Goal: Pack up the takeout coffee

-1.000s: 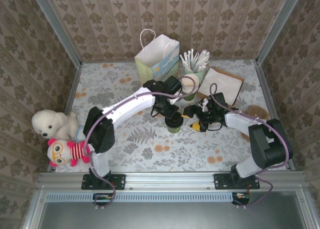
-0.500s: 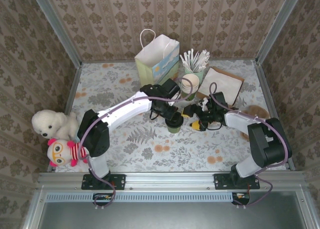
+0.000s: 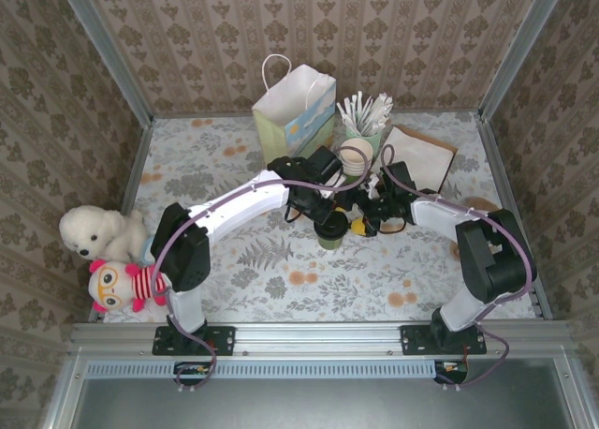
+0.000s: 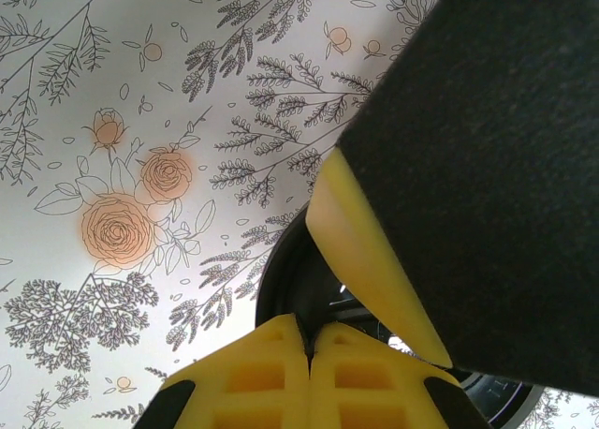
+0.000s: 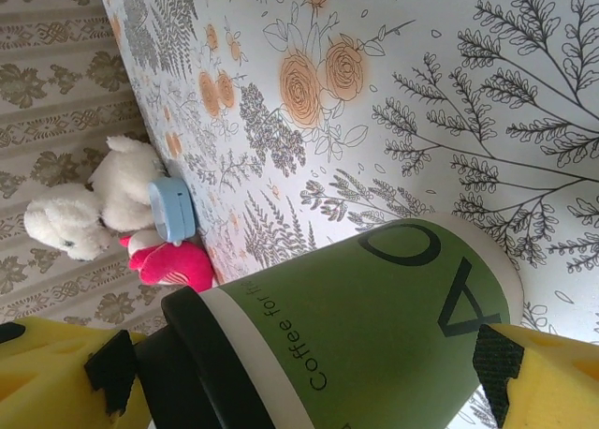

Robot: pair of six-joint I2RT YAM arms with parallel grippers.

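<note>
Takeout coffee (image 5: 374, 307) with "Coffee for" lettering before wide-open right tool (image 3: 360, 225); left tool (image 3: 323, 207) grip unclear

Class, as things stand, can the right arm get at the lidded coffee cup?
Probably yes: the right pincer is open with the coffee cup just ahead between its fingers, nothing between them. The left pincer over the lid may crowd it.
</note>
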